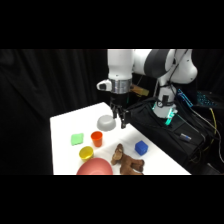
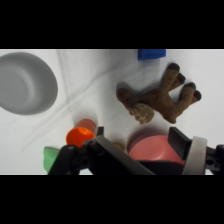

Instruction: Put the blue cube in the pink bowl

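The blue cube (image 1: 141, 147) sits on the white table (image 1: 65, 125) towards its right edge; in the wrist view the blue cube (image 2: 151, 53) is cut by the top edge. The pink bowl (image 1: 95, 167) stands at the table's front, cut by the picture's lower edge, and in the wrist view the pink bowl (image 2: 152, 149) shows just beyond the linkage. My gripper (image 1: 120, 119) hangs above the table's back part, beside a grey bowl and well away from the cube. The gripper (image 2: 140, 137) is open and holds nothing.
A grey bowl (image 1: 106, 121) stands just left of the gripper. An orange cup (image 1: 96, 138), a yellow cup (image 1: 86, 152) and a flat green block (image 1: 77, 139) lie left of centre. A brown plush toy (image 1: 127, 161) lies between cube and pink bowl. A black bag (image 1: 165, 125) borders the table's right.
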